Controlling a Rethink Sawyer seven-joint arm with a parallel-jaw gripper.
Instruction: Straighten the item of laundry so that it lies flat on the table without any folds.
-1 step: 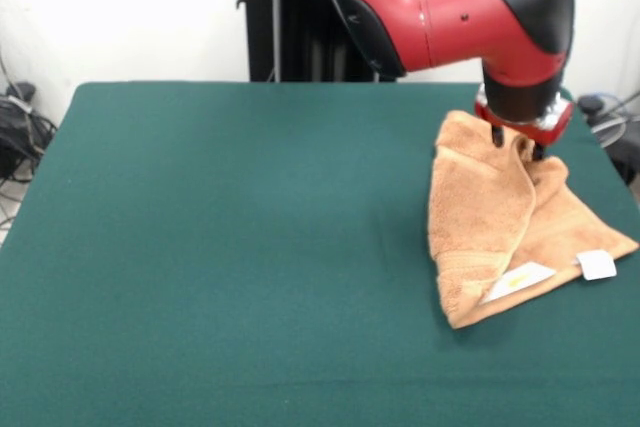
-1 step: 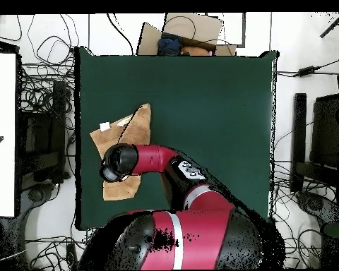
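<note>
The item of laundry (image 1: 490, 222) is an orange-tan towel lying bunched and folded over itself near the right edge of the green table (image 1: 250, 247). A raised fold runs down from its far end, and two white tags (image 1: 597, 264) show at its near edge. My gripper (image 1: 517, 143) stands at the towel's far end, open at that raised fold. In the overhead view the towel (image 2: 133, 130) lies by the table's (image 2: 200, 106) left edge. There the arm's black head (image 2: 116, 162) covers the gripper and the middle of the towel.
The towel's right corner reaches almost to the table's right edge in the front view. Cables and boxes (image 2: 38, 141) lie on the floor around the table. A cardboard box (image 2: 186, 32) sits beyond the far edge in the overhead view.
</note>
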